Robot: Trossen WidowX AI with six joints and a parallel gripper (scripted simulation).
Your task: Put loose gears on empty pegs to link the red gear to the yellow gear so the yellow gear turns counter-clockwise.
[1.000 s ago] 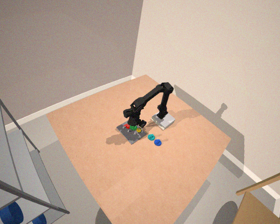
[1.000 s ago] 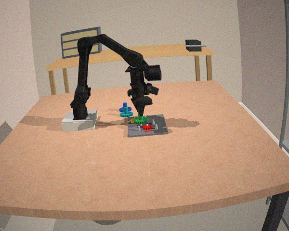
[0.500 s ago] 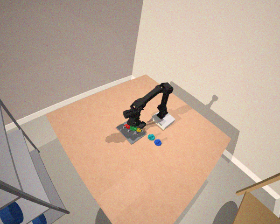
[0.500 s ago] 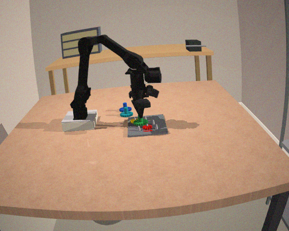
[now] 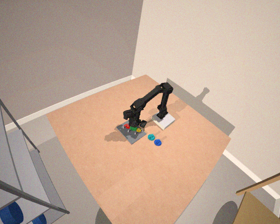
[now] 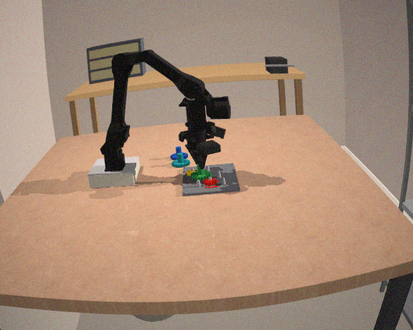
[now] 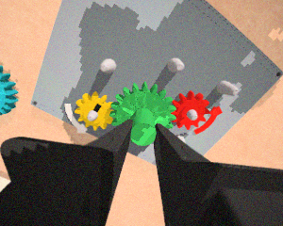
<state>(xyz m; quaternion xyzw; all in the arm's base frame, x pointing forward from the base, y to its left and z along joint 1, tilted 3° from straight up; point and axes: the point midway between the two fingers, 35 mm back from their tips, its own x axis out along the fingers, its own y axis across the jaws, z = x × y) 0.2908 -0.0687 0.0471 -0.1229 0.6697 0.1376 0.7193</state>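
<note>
My gripper (image 6: 201, 167) (image 7: 143, 126) points down and is shut on the knob of the green gear (image 5: 133, 129) (image 6: 200, 174) (image 7: 143, 101). The green gear is over the grey board (image 5: 133, 139) (image 6: 228, 170) (image 7: 127, 42), between the yellow gear (image 5: 138, 130) (image 6: 191, 172) (image 7: 85, 110) and the red gear (image 5: 127, 126) (image 6: 210, 182) (image 7: 200, 101). It hides what is beneath it; whether it sits flat cannot be told. Bare pegs include one (image 7: 108, 65) near yellow, one (image 7: 175, 64) in the middle and one (image 7: 227, 88) near red.
A teal gear (image 5: 151, 136) (image 6: 180, 163) (image 7: 0, 91) and a blue gear (image 5: 157, 142) (image 6: 175, 155) stand on the table beside the board. The arm's white base block (image 5: 165, 122) (image 6: 110, 180) is on the board's other side. Another bare peg (image 6: 198, 183) stands near red.
</note>
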